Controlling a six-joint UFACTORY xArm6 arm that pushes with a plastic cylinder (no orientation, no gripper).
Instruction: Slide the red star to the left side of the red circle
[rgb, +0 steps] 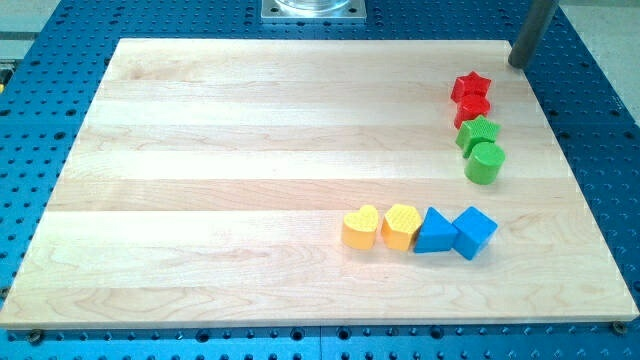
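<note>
- Toward the view's top of the red circle (472, 109), and touching it, lies the red star (471, 86); the star sits directly above the circle in the view, not on its left side.
- Red circle: it lies near the right edge of the wooden board (250, 130), in the board's upper part, and serves as the reference for every item below. It partly covers the star.
- Rod (530, 32): a straight dark shaft that enters from the view's top edge, up and to the right of the red circle.
- Tip (518, 64): it stands up and to the right of the red circle, beyond the red star and clear of both, close to the board's top right corner.
- Jaws: the arm ends in the bare rod, so no spread or pressed state can be told.
- Green star (478, 133): just below the red circle, touching or nearly so.
- Green cylinder (485, 162): further below the red circle, against the green star.
- Blue cube (474, 232) and blue triangle (434, 232): well below the red circle, side by side.
- Yellow hexagon (401, 226) and yellow heart (360, 227): below and left of the red circle, continuing that row leftward.
- Blue perforated table (60, 60): it surrounds the board on all sides of the red circle.
</note>
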